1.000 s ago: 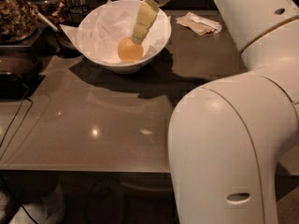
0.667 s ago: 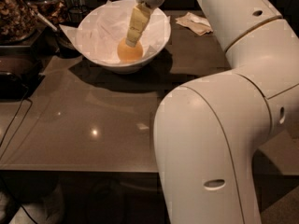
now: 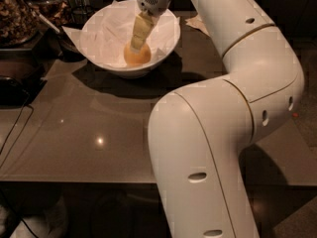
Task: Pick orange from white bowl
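The orange (image 3: 136, 56) lies at the bottom of the white bowl (image 3: 171, 32), on the crumpled white paper that lines it. The bowl stands at the far side of the dark table. My gripper (image 3: 137, 45) reaches down into the bowl from above and is still a little above the orange, hiding its upper part. The orange still rests on the paper. My white arm fills the right half of the view.
A crumpled beige napkin (image 3: 197, 23) lies on the table right of the bowl, partly behind my arm. Dark containers with food (image 3: 20, 14) and a utensil stand to the left. A black cable (image 3: 14, 128) hangs at the table's left edge.
My arm has swung left across the view and my gripper has moved down and left toward the orange. The orange and the bowl have stayed in place.
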Action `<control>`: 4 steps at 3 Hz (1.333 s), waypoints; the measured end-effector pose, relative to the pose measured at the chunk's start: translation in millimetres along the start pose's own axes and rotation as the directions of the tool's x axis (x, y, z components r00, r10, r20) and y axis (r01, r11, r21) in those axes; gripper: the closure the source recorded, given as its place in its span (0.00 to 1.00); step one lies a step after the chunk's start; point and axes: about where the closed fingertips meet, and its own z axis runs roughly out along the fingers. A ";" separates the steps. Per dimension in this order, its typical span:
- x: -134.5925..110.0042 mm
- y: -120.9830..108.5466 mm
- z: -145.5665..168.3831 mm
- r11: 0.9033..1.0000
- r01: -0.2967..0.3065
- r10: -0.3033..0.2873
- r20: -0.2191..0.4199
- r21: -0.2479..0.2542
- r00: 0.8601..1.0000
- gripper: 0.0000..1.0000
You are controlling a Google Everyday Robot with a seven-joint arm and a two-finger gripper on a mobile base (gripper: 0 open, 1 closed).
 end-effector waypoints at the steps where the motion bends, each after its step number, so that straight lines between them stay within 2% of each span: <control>1: -4.1 -3.2 15.0 1.000 -0.015 0.015 0.000 -0.020 1.000 0.25; 4: -6.0 -9.2 51.8 0.996 -0.054 0.054 -0.005 -0.073 0.999 0.24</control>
